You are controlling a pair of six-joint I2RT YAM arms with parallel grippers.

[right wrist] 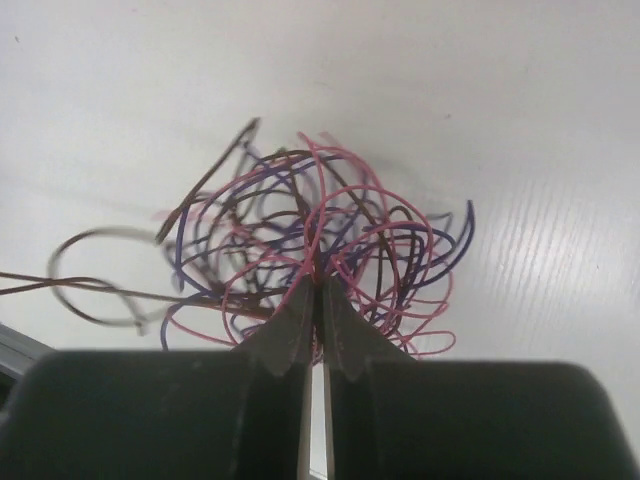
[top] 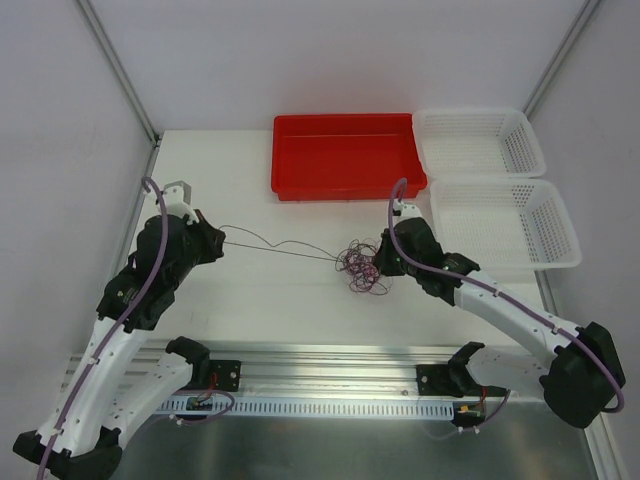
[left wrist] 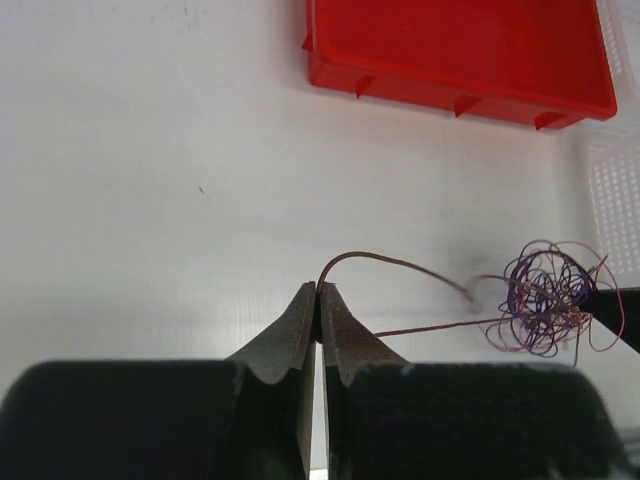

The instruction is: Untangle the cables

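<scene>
**Both pairs of fingers pinched on the cables**

Closest to me, my left fingers (left wrist: 292,335) are pressed together on one reddish-brown strand (left wrist: 390,262). My left wrist view shows its shape. It rises from the tips and arcs to the right, and a second, straighter run leads to the knot (left wrist: 545,300). The same view catches a dark tip of my right fingers (left wrist: 620,312) touching the knot's far side.

My right wrist view shows my right fingers (right wrist: 290,325) closed too, nipping a pink loop at the near edge of the cables (right wrist: 320,230). The colours separate here: pink, purple and dark brown, curled over one another. One loop on the left is blurred. There are too many strands to count.

From above, the knot (top: 362,265) is a small dark scribble lying mid-surface, just left of my right fingers (top: 385,258). Two thin lines (top: 280,245) stretch from it across the white surface (top: 280,320) to my left fingers (top: 218,240).

I count two arms, two pairs of fingers and one knot. Beyond it stands one red tray (top: 345,188), whose front wall my left wrist view also shows (left wrist: 450,95). To the right are two white baskets, the nearer (top: 510,262) beside my right arm and the farther (top: 470,112) beside the tray.
</scene>
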